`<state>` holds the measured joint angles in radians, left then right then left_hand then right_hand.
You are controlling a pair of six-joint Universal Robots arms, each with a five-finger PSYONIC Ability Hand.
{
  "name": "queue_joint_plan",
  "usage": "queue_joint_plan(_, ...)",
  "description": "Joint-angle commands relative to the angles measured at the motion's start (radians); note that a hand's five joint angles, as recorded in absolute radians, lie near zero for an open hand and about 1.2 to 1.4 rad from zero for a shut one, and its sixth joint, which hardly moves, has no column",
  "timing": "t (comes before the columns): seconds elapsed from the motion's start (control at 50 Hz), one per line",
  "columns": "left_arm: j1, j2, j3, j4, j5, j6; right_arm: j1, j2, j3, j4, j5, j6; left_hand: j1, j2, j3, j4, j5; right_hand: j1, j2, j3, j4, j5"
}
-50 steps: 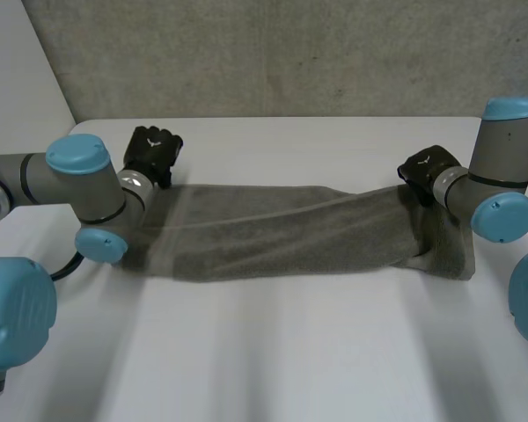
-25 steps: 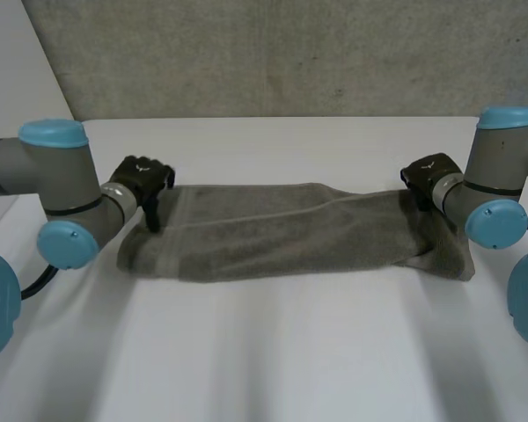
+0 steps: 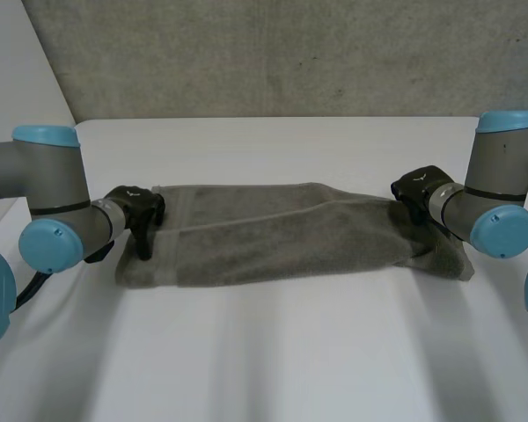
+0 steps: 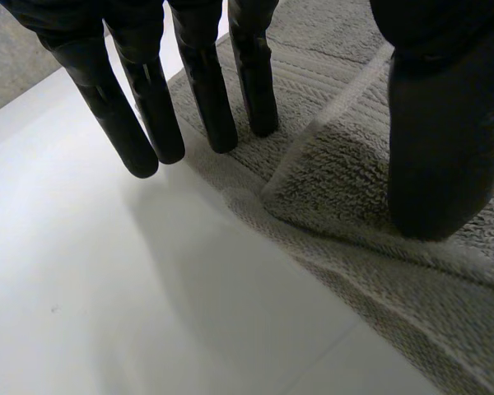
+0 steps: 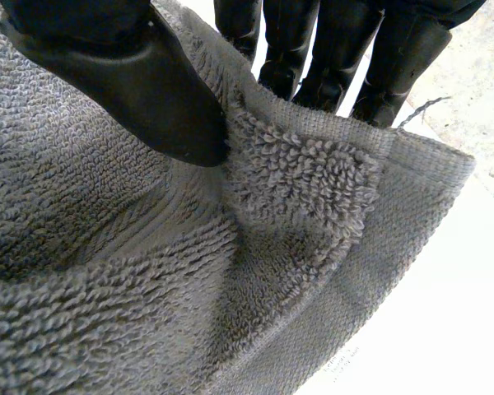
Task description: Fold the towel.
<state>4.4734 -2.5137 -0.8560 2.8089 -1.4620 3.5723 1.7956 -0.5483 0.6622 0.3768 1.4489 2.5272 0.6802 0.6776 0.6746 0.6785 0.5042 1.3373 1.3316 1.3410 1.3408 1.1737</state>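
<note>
Left hand [image 3: 134, 211] fingers [image 4: 204, 99] released on towel [image 3: 282, 239] end; right hand [image 3: 420, 189] pinches other end; grip left corner squarely before folding.

One towel, two hands, two arms, one surface.

A single grey towel [image 3: 290, 233] lies on the one white surface [image 3: 273, 352]. Two black hands are at it, one per end: the left hand [image 3: 136, 211] and the right hand [image 3: 415, 189]. Two arms carry them, the left arm [image 3: 44, 189] and the right arm [image 3: 497, 189]. Three light-blue caps [image 3: 44, 134] show on each arm in the head view, six in all. One grey wall [image 3: 290, 53] stands behind the surface.
</note>
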Motion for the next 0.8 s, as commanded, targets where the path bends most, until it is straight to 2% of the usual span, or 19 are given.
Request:
queue_joint_plan(0.02,-0.002,0.009,-0.012,-0.006,0.0,0.0,-0.005,-0.013,0.014,-0.015,0.001,-0.001,0.079,0.082,0.085,0.081,0.081,0.059,0.065,0.055,0.055,0.048)
queue_joint_plan(0.22,-0.002,0.019,-0.017,-0.035,-0.001,-0.003,-0.007,-0.015,0.017,-0.015,0.002,-0.004,0.256,0.258,0.261,0.257,0.257,0.059,0.065,0.055,0.055,0.048)
queue_joint_plan(0.26,-0.002,0.035,-0.023,-0.043,-0.003,-0.004,-0.009,-0.015,0.022,-0.016,0.001,-0.004,0.39,0.392,0.395,0.392,0.391,0.059,0.065,0.055,0.055,0.048)
queue_joint_plan(0.38,-0.002,0.065,-0.061,-0.04,-0.003,-0.003,-0.01,-0.015,0.03,-0.018,0.002,-0.007,0.508,0.511,0.514,0.51,0.509,0.059,0.065,0.055,0.055,0.048)
queue_joint_plan(0.42,-0.003,0.09,-0.087,-0.037,-0.003,-0.003,-0.01,-0.016,0.034,-0.016,0.002,-0.007,0.619,0.622,0.625,0.621,0.621,0.059,0.065,0.055,0.055,0.048)
queue_joint_plan(0.52,-0.003,0.108,-0.115,-0.035,-0.003,-0.001,-0.012,-0.016,0.04,-0.018,0.002,-0.007,0.675,0.678,0.681,0.677,0.677,0.059,0.065,0.055,0.055,0.048)
queue_joint_plan(0.72,-0.003,0.111,-0.126,-0.029,0.003,-0.004,-0.013,-0.03,0.063,-0.026,0.001,-0.008,0.59,0.593,0.596,0.592,0.592,0.059,0.065,0.055,0.055,0.048)
queue_joint_plan(0.74,-0.003,0.11,-0.126,-0.028,0.005,-0.004,-0.013,-0.033,0.069,-0.029,0.001,-0.008,0.5,0.503,0.506,0.502,0.502,0.059,0.065,0.055,0.055,0.048)
queue_joint_plan(0.76,-0.003,0.11,-0.126,-0.028,0.005,-0.004,-0.013,-0.033,0.069,-0.029,0.001,-0.008,0.499,0.502,0.505,0.501,0.501,0.059,0.065,0.055,0.055,0.048)
queue_joint_plan(0.78,-0.003,0.108,-0.126,-0.022,0.005,-0.004,-0.013,-0.035,0.074,-0.032,0.001,-0.008,0.258,0.261,0.264,0.26,0.259,0.059,0.065,0.055,0.055,0.048)
queue_joint_plan(0.8,-0.003,0.108,-0.126,-0.022,0.005,-0.004,-0.013,-0.035,0.074,-0.032,0.001,-0.008,0.256,0.258,0.261,0.257,0.257,0.059,0.065,0.055,0.055,0.048)
